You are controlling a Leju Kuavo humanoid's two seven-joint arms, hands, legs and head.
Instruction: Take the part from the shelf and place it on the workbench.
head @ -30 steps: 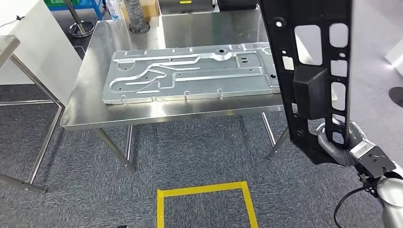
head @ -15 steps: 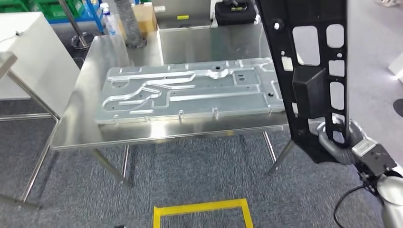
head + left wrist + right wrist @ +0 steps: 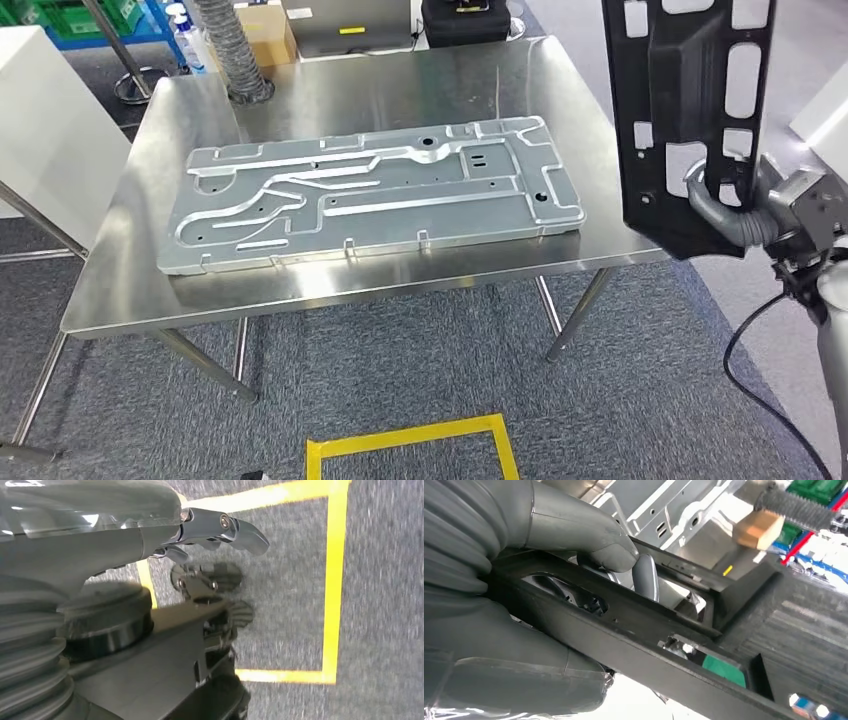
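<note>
Fingers [image 3: 644, 575] of the right hand [image 3: 735, 215] are wrapped tight around the black part [image 3: 690, 120], so that hand's got a solid grip on it near its lower end. In the right wrist view you can see the thick grey thumb pressing on one bar of the frame while a darker finger pokes through one of the cutouts, pretty neat. The part itself is a long flat black plastic panel, held upright and a bit tilted, with a bunch of rounded rectangular openings along it, a raised boxy section running down the middle and some small holes near the edges. It's up in the air at the right end of the worktop [image 3: 400, 85], not resting on anything, with its bottom edge overlapping the worktop's right corner in the head view. On the shiny steel worktop lies a big silver stamped metal plate [image 3: 370, 195] with grooves and holes, flat and taking up less than half of the surface. Left hand [image 3: 210, 530] hangs down over the grey carpet with the yellow tape square [image 3: 332, 580] under it; it holds nothing, and its fingers are open and slightly curled. A ribbed grey hose comes down onto the back left of the worktop, and behind the worktop there's a cardboard box [image 3: 265, 35] and some green crates [image 3: 60, 18].
</note>
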